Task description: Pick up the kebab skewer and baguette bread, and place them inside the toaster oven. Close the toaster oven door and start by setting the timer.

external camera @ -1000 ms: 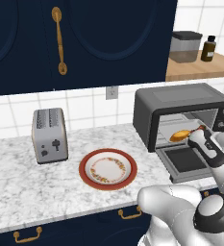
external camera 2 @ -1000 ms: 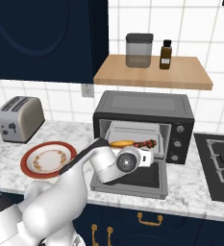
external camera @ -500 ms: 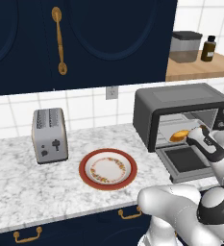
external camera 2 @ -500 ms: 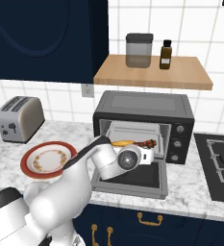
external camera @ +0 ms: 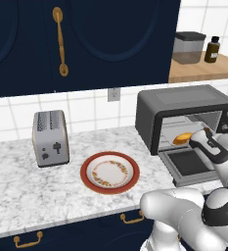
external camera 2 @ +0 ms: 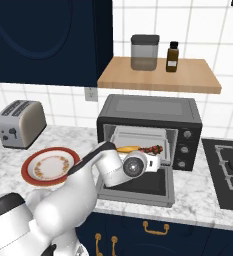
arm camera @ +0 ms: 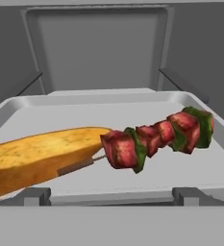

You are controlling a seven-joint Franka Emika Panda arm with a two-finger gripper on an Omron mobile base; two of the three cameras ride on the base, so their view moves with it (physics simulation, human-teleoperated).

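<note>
Surface marble, carrying toaster, plate and oven. Oven door dropped open, lying flat below the jaws. Jaws spread wide, released, holding nothing, poised at the oven mouth. Just ahead of the jaws, inside on the tray: baguette lying low and left, skewer leaning on its end, running off to the right.
</note>
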